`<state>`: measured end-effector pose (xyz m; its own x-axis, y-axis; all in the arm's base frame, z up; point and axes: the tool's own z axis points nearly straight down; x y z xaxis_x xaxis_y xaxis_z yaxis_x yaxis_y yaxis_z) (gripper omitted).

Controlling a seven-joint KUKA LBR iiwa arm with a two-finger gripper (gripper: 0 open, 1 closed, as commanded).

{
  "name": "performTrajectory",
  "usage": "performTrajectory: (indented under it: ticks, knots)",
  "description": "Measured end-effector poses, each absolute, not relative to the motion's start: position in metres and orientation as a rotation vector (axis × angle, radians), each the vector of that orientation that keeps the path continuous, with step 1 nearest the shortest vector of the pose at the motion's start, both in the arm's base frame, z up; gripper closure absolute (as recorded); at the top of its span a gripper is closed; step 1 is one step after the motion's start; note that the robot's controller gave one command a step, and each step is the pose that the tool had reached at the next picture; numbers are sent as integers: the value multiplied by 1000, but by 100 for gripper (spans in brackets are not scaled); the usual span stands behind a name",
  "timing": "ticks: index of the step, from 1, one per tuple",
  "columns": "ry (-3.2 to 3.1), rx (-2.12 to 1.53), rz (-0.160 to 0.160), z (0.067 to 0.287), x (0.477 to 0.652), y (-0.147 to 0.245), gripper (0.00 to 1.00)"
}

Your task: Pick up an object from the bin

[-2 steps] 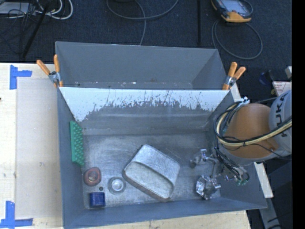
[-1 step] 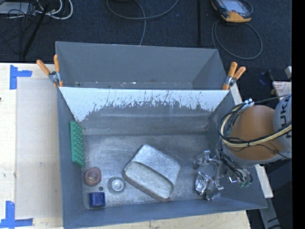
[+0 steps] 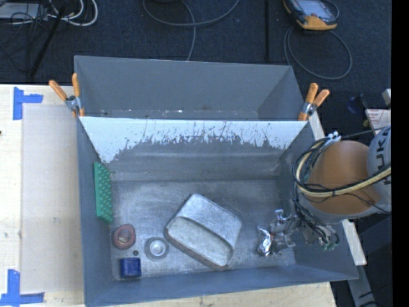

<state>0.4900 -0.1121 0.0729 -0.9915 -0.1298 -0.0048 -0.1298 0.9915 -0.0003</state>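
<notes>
Evidently the approach step is in hand: the gripper (image 3: 273, 234) is seen low in the bin (image 3: 192, 88), toward the lower-right corner of the view, w/ the orange wrist cover (image 3: 339, 178) behind it over the right wall. Whether the claw is wide or narrow cannot be told. A shiny bit at its tip can't be separated from the claw itself, so no hold is claimed. Just beside it, to the left, a grey rounded-oblong box (image 3: 203, 230) lies on the floor: the likeliest pick. Further left, a silvery disc (image 3: 156, 247), a reddish-brown round piece (image 3: 123, 236) and a small blue block (image 3: 130, 267) are grouped, and a green toothed strip (image 3: 103, 190) is set vs. the left wall. As judged, the next move calls for the claw to be lined up over one thing, then closed and lifted.
</notes>
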Motion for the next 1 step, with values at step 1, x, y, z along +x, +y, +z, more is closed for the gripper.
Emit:
performTrajectory:
  ticks: [1]
  knots:
    - [3089,-534,-5,240,479,-137,100]
